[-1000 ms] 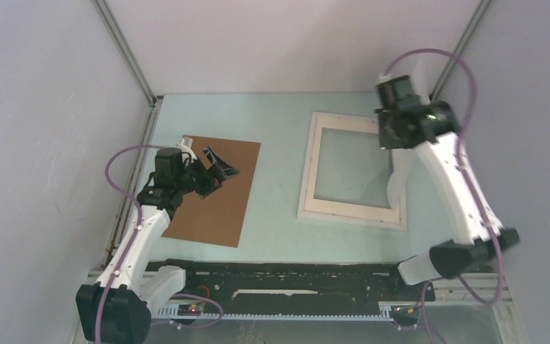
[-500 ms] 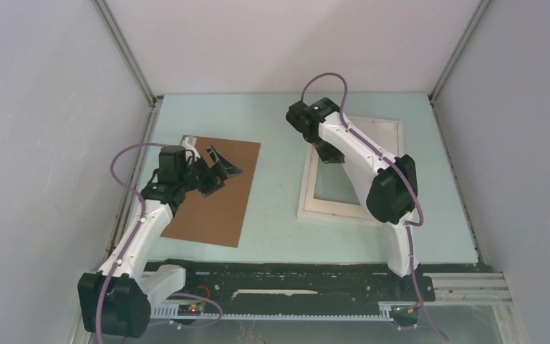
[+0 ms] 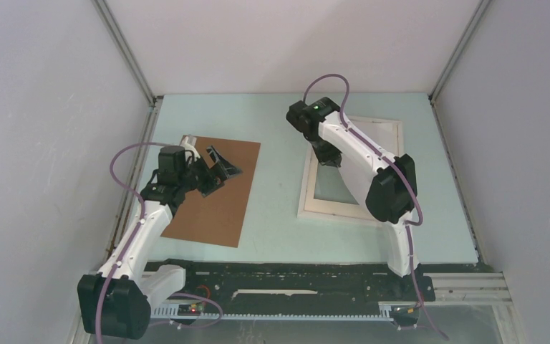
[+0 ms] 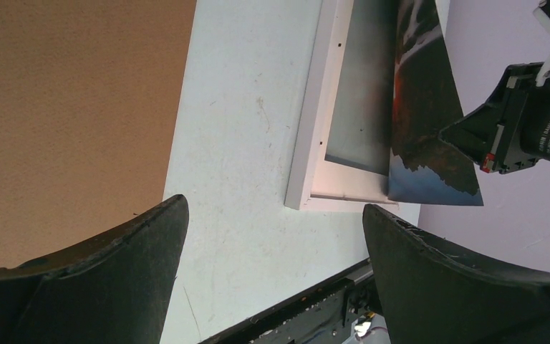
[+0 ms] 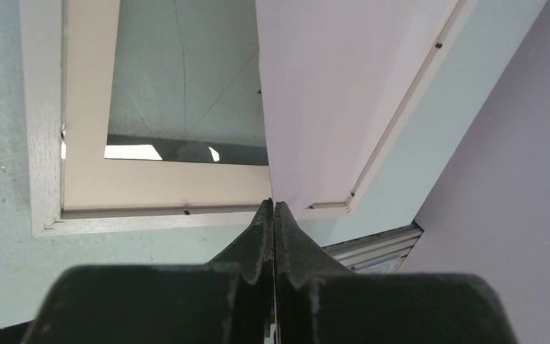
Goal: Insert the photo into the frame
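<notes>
"White frame [image 3: 307, 193], where does it lie?"

"Flat on the surface [image 3: 272, 215], on my right side, well apart from the brown board [image 3: 215, 208]."

"And the photo [image 4: 430, 122]?"

"My right claw [image 5: 273, 208] is pinched tight on one edge of it. The print hangs tilted over the frame's pane, with its picture side toward my left arm and its blank back toward my right wrist."

"Your left claw [image 4: 272, 208]?"

"Spread wide with nothing in it, hovering over the board."
</notes>
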